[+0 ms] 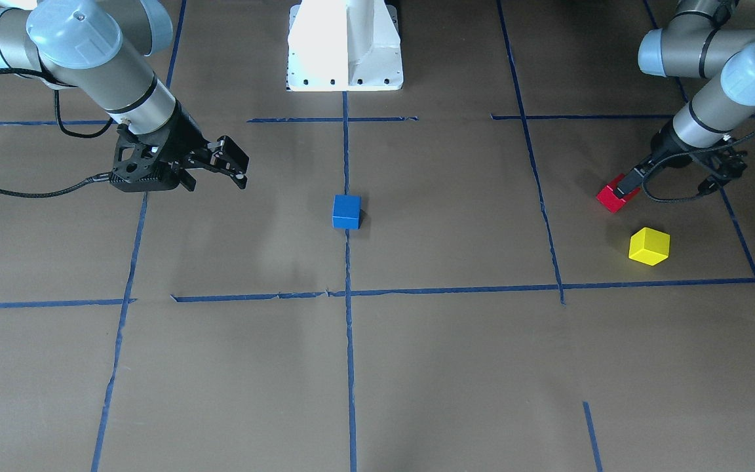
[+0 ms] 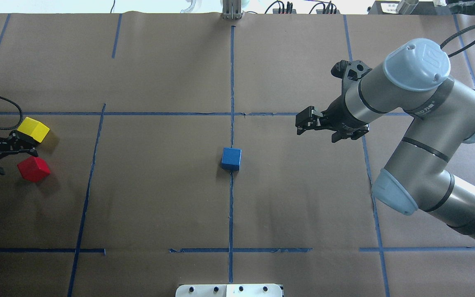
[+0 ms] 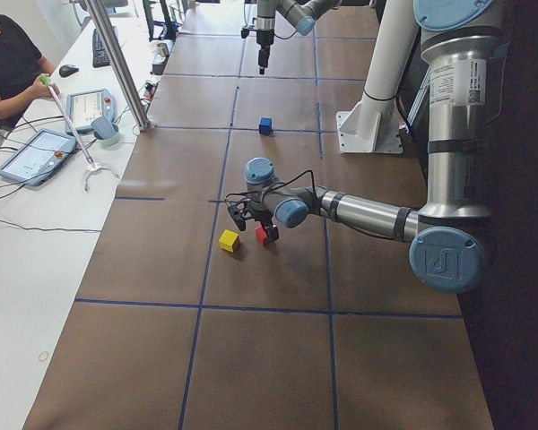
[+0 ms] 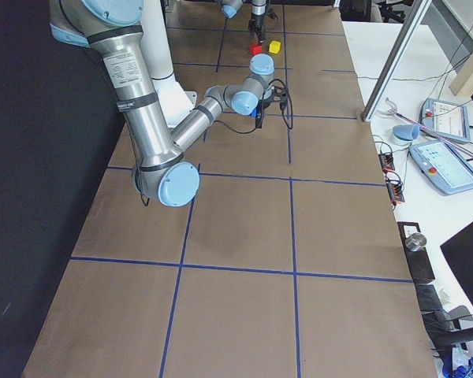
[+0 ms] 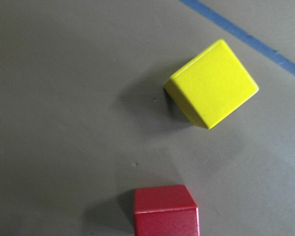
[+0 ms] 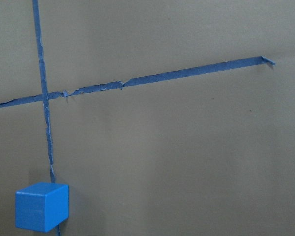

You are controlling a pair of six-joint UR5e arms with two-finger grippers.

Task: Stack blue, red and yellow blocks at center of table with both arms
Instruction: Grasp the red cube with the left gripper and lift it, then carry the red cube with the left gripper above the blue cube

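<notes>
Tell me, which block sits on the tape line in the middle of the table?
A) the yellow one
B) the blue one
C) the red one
B: the blue block sits alone right on the middle tape line, while the red block and the yellow block lie far off to one side.

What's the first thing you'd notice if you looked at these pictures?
The bright blue cube-shaped block stands out first, sitting alone on a blue tape line at the middle of the brown paper-covered table. Next come the red cube-shaped block and the yellow cube-shaped block, near each other but not touching, on the robot's left. The left gripper is close by the red one.
</notes>
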